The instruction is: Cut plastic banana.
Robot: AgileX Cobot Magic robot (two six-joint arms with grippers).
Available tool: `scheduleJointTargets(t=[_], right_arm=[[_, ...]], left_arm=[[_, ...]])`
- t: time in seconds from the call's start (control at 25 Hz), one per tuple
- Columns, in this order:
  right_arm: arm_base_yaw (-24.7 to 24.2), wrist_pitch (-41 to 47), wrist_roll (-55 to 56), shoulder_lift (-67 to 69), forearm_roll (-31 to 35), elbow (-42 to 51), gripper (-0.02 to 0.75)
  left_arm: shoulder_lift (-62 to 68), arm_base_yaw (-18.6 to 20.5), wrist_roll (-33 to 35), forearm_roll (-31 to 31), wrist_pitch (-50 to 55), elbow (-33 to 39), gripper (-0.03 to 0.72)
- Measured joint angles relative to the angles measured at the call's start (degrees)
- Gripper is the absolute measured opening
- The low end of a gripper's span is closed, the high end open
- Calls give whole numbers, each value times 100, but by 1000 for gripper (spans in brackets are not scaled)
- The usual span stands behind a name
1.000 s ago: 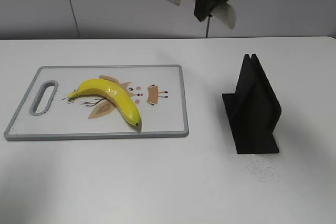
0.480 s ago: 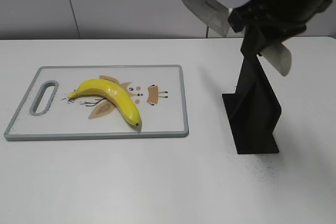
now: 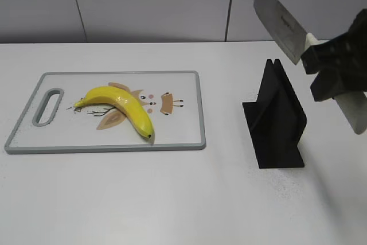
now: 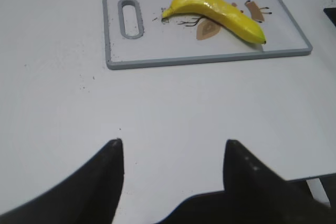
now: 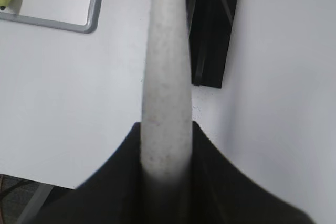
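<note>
right gripper [image 3: 335, 76] is clamping the pale-handled steel cleaver [image 3: 279, 22] high over the black slotted knife stand [image 3: 277, 119]. glossy yellow plastic banana [image 3: 118, 106] is lying whole on the grey-rimmed white cutting board [image 3: 183, 136], well left of the blade, long axis running left-to-right (slightly diagonal). left gripper [image 4: 170, 153] is sitting wide and empty, nearer the board.

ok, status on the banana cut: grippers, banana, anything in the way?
Right gripper shut on cleaver, above knife stand. Left gripper open, idle. Banana whole on cutting board. Nothing blocking it.
</note>
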Motion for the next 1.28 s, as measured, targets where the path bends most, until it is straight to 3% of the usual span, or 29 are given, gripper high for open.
scheduleJointTargets(t=[0.2, 0.48, 1.28], right_arm=[[0, -104, 437, -243, -34, 526, 160], [0, -532, 845, -268, -95, 1003, 160], [0, -1148, 977, 761, -436, 1082, 160]], left_arm=[[-11, 11, -232, 113, 106, -40, 589], [-11, 11, -221, 173, -561, 183, 589], [-11, 11, -204, 172, -643, 183, 589]])
